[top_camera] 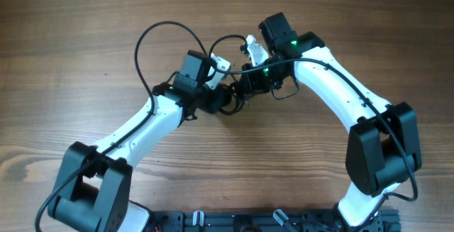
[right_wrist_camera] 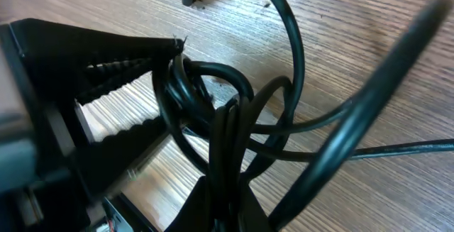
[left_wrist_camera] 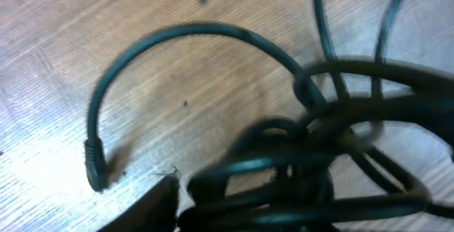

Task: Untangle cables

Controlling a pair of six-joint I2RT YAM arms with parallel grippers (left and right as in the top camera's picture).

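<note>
Wooden counter [top_camera: 85,19], both arms reaching in to meet at its middle. Left arm [top_camera: 142,122] comes from the lower left, right arm [top_camera: 333,90] from the lower right, and their wrists nearly touch.

Cables [top_camera: 230,106]: a knotted black bundle lying between the two wrists at mid-counter. In the left wrist view the bundle [left_wrist_camera: 284,164] fills the lower right of the frame, several strands crossing over one another. One strand arches out to the left and comes down to a plug end [left_wrist_camera: 96,169] that touches the wood, apart from the knot.

Right claw [right_wrist_camera: 220,207]: pressed together at the bottom of its own view, pinching strands of the cables. The cords rise out of it in a tight sheaf, then fan into loops [right_wrist_camera: 227,118] held off the counter.

Left claw [right_wrist_camera: 172,86]: seen from the right wrist as two serrated black jaws coming in from the left. They stand apart, with bare wood showing between them. A loop of the bundle sits right at their tips, possibly hooked over the upper one. Whether the jaws bite on the cord I cannot tell. The left wrist's own view is blurred and shows only one dark fingertip [left_wrist_camera: 159,203] at the bottom edge.
</note>
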